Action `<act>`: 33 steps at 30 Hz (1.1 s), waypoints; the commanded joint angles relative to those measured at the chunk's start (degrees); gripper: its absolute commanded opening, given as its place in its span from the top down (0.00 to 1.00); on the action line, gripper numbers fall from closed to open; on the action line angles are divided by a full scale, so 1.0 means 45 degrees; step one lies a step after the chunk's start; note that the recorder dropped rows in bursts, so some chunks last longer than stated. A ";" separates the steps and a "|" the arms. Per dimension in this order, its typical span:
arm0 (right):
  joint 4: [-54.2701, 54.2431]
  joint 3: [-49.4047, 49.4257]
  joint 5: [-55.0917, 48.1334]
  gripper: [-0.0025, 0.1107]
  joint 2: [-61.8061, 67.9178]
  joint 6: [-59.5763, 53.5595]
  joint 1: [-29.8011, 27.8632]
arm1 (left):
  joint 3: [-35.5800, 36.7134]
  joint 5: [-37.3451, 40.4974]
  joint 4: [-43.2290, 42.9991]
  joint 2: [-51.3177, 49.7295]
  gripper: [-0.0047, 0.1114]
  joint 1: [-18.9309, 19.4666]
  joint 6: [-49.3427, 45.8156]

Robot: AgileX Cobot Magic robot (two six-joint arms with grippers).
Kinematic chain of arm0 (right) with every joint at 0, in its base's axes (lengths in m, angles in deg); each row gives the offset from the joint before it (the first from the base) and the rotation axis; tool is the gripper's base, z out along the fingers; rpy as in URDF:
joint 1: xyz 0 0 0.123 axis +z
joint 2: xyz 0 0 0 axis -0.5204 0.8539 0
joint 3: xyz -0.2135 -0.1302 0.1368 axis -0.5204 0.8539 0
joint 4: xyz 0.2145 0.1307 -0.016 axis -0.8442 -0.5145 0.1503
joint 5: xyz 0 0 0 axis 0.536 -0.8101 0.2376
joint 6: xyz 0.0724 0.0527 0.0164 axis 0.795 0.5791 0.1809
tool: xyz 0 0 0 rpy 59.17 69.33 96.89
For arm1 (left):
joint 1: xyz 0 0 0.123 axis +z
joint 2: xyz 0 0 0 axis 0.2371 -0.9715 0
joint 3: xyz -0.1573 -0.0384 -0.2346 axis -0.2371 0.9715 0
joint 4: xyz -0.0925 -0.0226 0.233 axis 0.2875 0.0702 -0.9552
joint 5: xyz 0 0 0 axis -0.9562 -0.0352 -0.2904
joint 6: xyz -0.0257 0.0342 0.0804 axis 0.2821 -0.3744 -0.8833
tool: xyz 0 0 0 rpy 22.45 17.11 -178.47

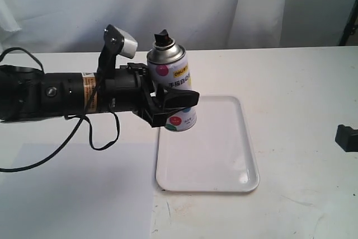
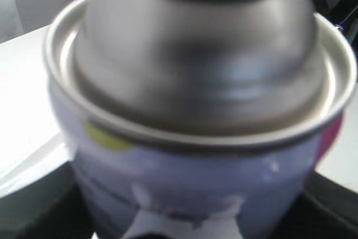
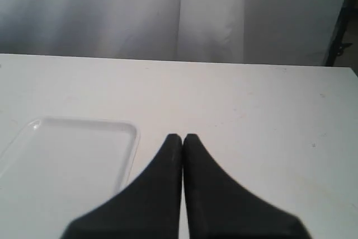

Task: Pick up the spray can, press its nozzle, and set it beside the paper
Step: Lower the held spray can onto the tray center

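Well, the left pincer is clamped around the spray can, reaching in sideways on its long black arm and gripping the body about halfway down. One dark finger crosses the front of the label and the other is hidden behind it. The can stands upright, with its black nozzle sticking up clear of the silver dome and nothing touching it. The can's base sits over the far left corner of the white tray; from where I stand I cannot tell whether it rests on the tray or hangs just above it. The left wrist camera shows only a blurred close-up of the dome and the top of the label.

The paper lies flat on the tabletop at the near left, its edge just beside the tray's left side, apart from the can.

The right pincer is closed on nothing, its two black tips pressed together over bare tabletop near the tray, well apart from the can.
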 commanded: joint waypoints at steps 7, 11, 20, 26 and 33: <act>0.0096 -0.0076 -0.0404 0.98 -0.0073 0.0027 0.0007 | -0.1618 -0.1223 -0.0274 -0.1895 0.96 -0.0166 -0.0750; -0.0146 -0.0022 -0.0404 0.98 -0.0073 0.0007 0.0007 | -0.2050 -0.1155 -0.0274 -0.2465 0.96 -0.0464 -0.0998; -0.0290 -0.0022 -0.0404 0.98 -0.0073 -0.0100 0.0007 | -0.3139 -0.0772 -0.0274 -0.3911 0.96 -0.0640 -0.1905; -0.0762 -0.0022 -0.0404 0.98 -0.0073 -0.0440 0.0007 | -0.3867 -0.0810 -0.0217 -0.5008 0.96 -0.0640 -0.2908; -0.0862 -0.0022 -0.0404 0.98 -0.0073 -0.0564 0.0007 | -0.4335 -0.1124 0.0424 -0.5940 0.90 -0.0640 -0.3033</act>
